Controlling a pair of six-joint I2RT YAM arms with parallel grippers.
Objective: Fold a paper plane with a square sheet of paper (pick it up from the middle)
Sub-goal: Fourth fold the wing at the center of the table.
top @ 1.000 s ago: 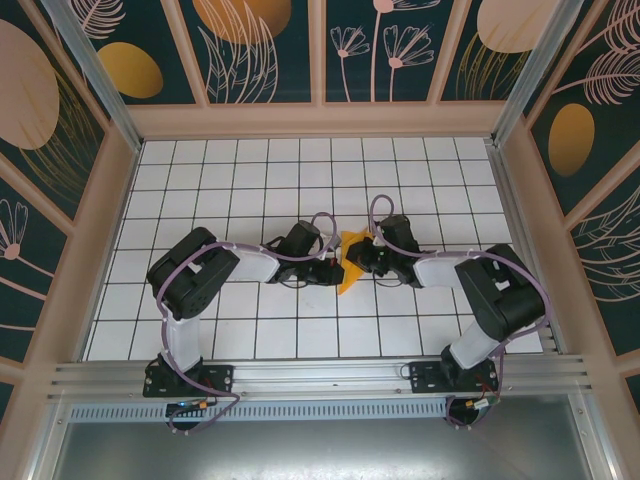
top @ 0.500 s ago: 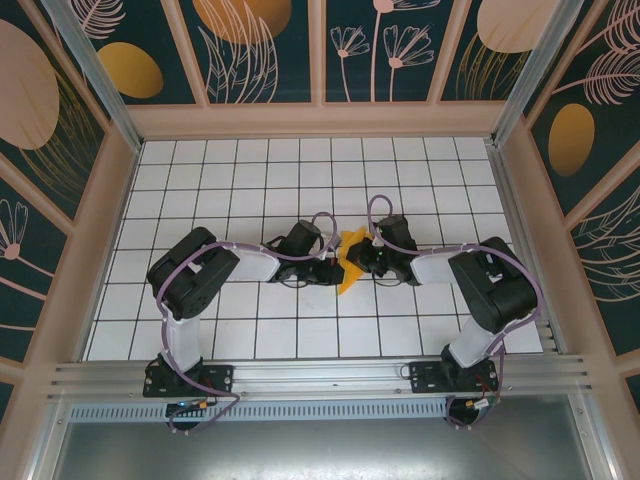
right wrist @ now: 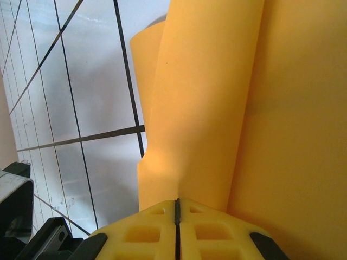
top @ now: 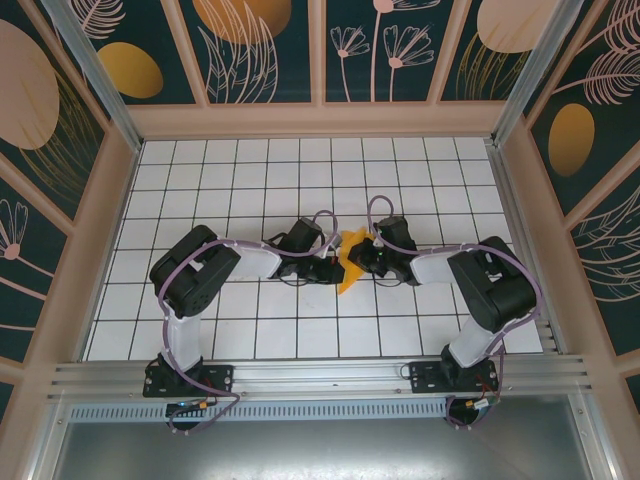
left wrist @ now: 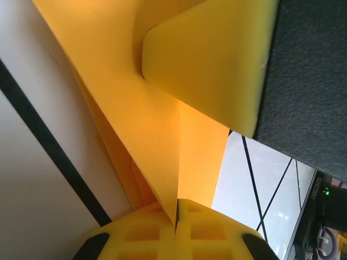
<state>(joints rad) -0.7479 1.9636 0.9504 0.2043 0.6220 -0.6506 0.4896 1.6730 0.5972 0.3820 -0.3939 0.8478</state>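
The orange-yellow sheet of paper [top: 348,264] is folded into a narrow, pointed paper-plane shape and is held just above the tiles at the table's middle, between my two grippers. My left gripper [top: 331,268] comes in from the left. In the left wrist view it [left wrist: 176,215] is shut on a creased edge of the paper [left wrist: 124,103], and a yellow pad [left wrist: 211,59] of the other gripper presses the paper from above. My right gripper [top: 362,257] comes in from the right. The right wrist view shows it [right wrist: 177,208] shut on the paper's layered flaps [right wrist: 217,108].
The white tiled table [top: 250,170] has raised wooden walls [top: 320,120] on three sides. An aluminium rail [top: 320,375] at the near edge carries both arm bases. Both forearms lie low over the tiles, with purple cables looping over them.
The right arm's elbow has shifted a little to the left and the left arm has edged slightly right. The paper stays pinched between both grippers in nearly the same place.
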